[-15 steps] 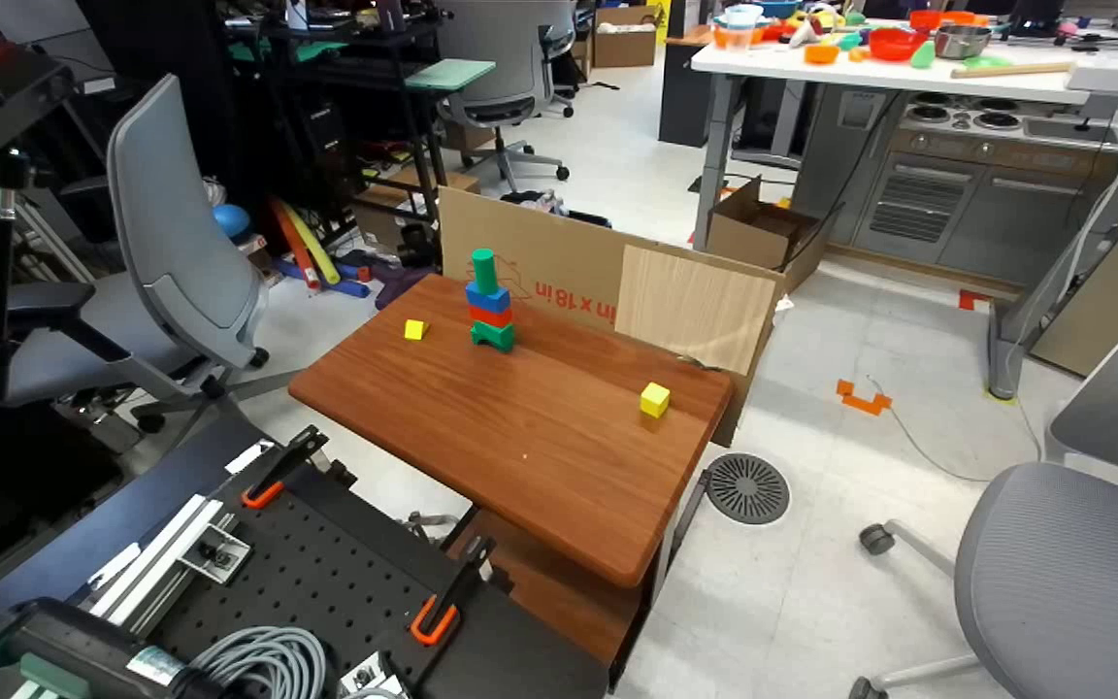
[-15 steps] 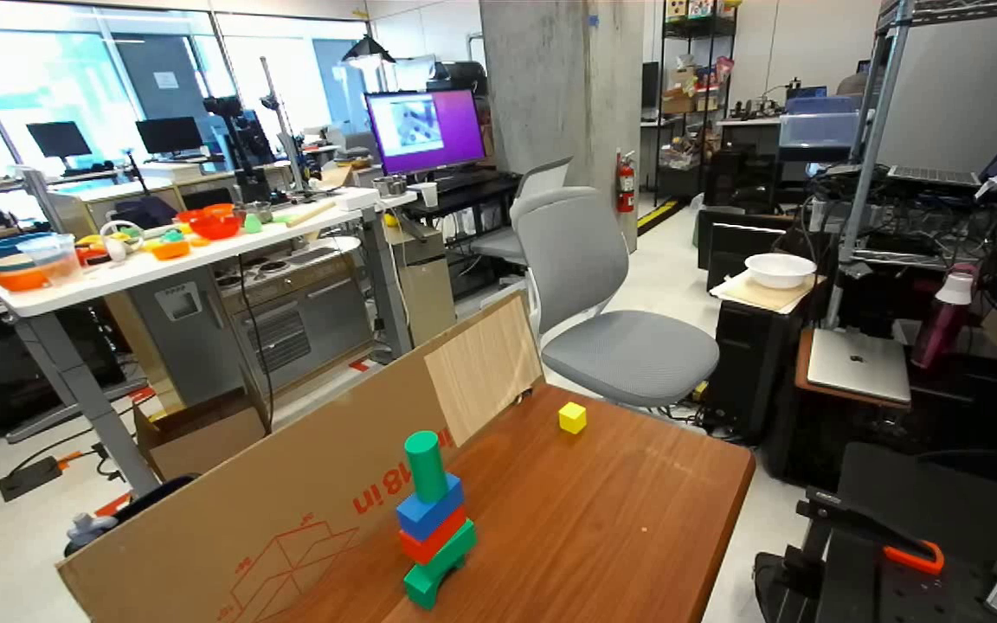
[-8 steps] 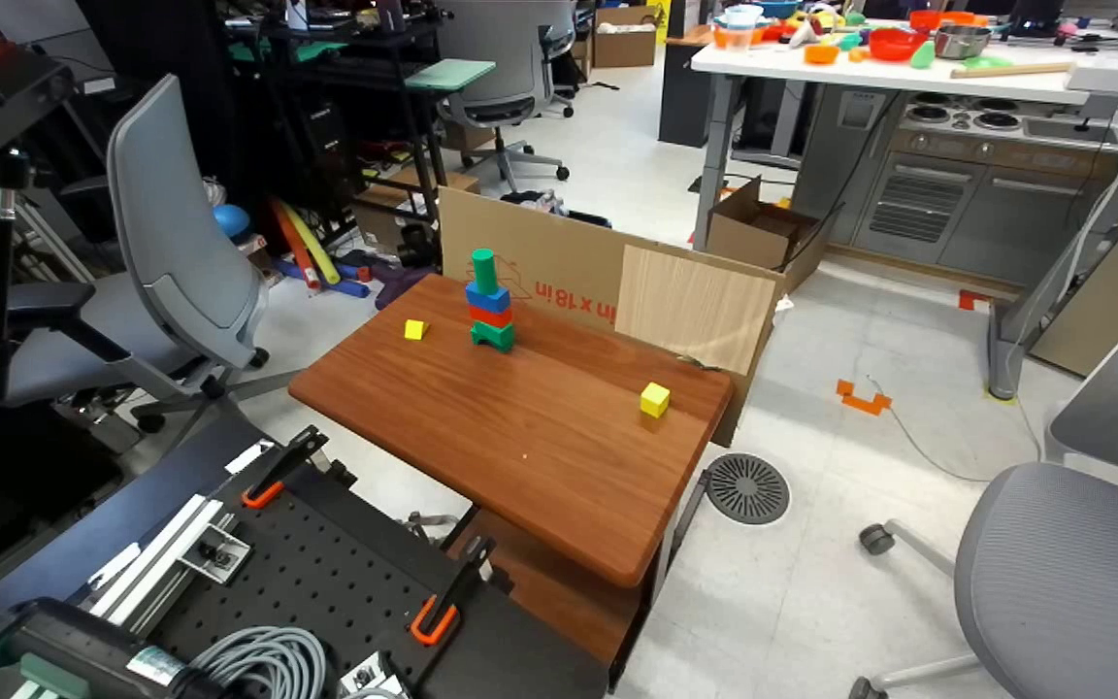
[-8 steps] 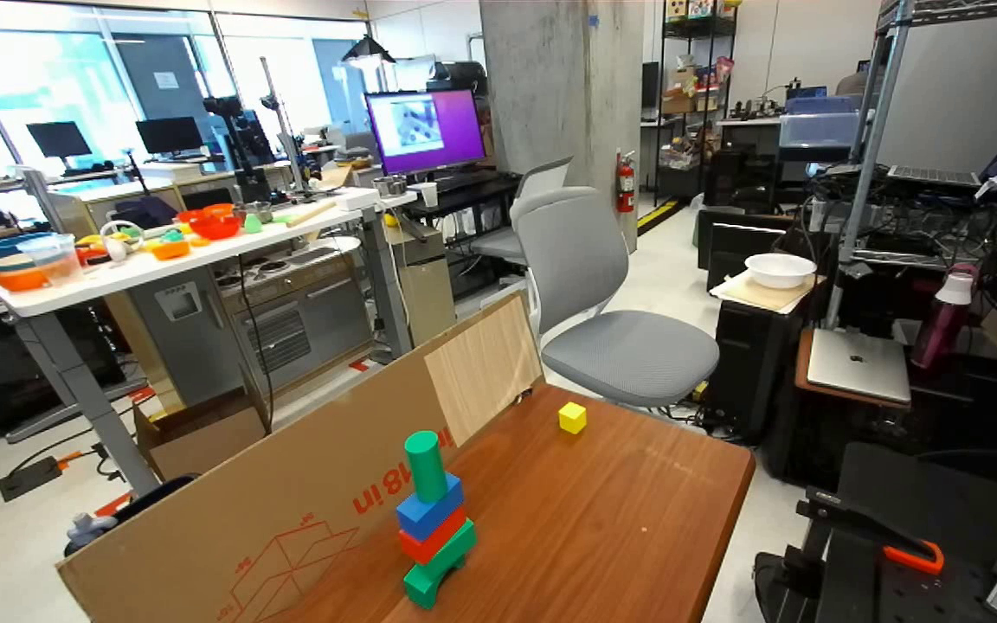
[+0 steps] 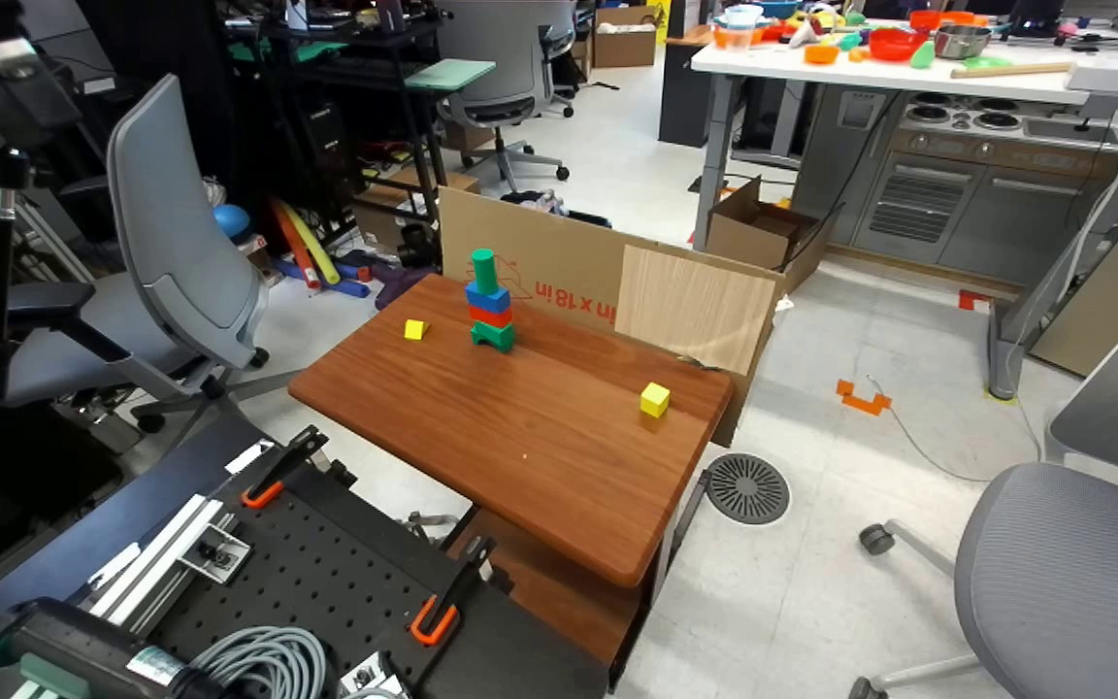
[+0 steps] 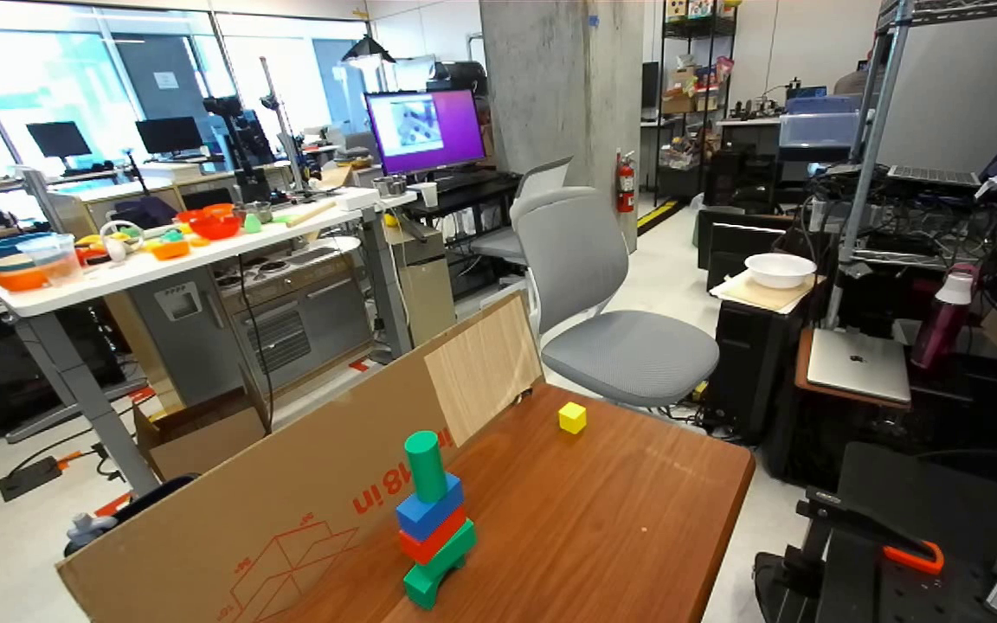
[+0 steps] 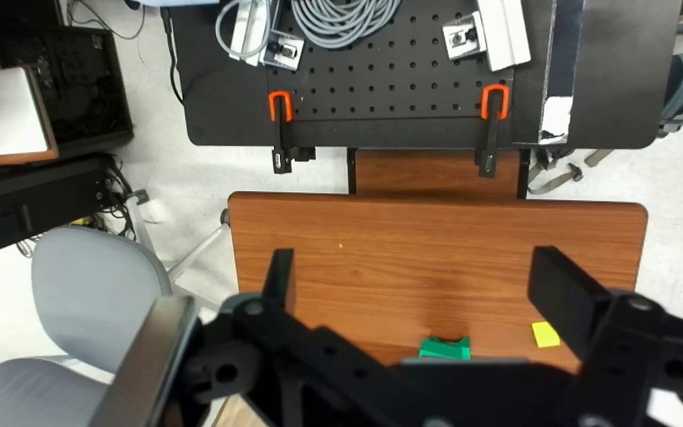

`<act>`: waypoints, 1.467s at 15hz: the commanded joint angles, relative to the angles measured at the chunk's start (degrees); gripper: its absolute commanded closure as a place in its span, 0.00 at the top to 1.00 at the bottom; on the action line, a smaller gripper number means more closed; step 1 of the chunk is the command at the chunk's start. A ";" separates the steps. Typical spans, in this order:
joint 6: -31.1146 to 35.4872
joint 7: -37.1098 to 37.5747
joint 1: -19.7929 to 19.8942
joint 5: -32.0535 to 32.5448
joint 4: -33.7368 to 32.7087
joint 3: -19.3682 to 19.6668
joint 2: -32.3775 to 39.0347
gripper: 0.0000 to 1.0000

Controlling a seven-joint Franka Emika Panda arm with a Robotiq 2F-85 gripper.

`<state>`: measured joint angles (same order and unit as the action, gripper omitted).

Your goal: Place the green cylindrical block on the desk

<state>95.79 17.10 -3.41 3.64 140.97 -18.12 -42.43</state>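
The green cylindrical block (image 5: pixel 484 272) stands upright on top of a stack in both exterior views (image 6: pixel 426 468). Under it are a blue block (image 6: pixel 430 509), a red block (image 6: pixel 434 536) and a green arch-shaped block (image 6: pixel 442 564) on the brown wooden desk (image 5: pixel 520 417). My gripper (image 7: pixel 414 258) is open and empty in the wrist view, high above the desk, its two fingers wide apart. Between them the green arch block (image 7: pixel 445 349) shows partly; the cylinder is hidden behind the gripper body there.
A yellow block (image 5: pixel 415 330) lies left of the stack; a yellow cube (image 5: pixel 655 400) sits near the desk's far end. A cardboard sheet (image 6: pixel 317 484) stands along one desk edge. A black perforated bench (image 5: pixel 326 582) with orange-handled clamps adjoins; grey chairs (image 6: pixel 628 346) stand around.
A dark part of the arm has come into the top left corner of an exterior view. The block stack and the yellow blocks have not moved.
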 commanded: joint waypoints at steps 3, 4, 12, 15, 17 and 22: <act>16.99 -2.42 0.59 1.31 -0.64 4.33 13.79 1.00; 19.86 -2.87 0.99 0.97 -1.69 5.36 17.54 1.00; 21.51 -6.62 1.42 -3.55 -20.83 11.64 45.36 1.00; 21.78 -6.30 0.45 -3.44 -29.50 11.77 53.05 1.00; 22.26 -6.29 -0.43 -2.97 -34.60 11.68 58.04 1.00; 20.80 -6.78 -2.54 -3.02 -45.68 12.02 68.58 1.00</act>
<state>119.25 11.22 -4.41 1.15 103.70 -7.13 19.52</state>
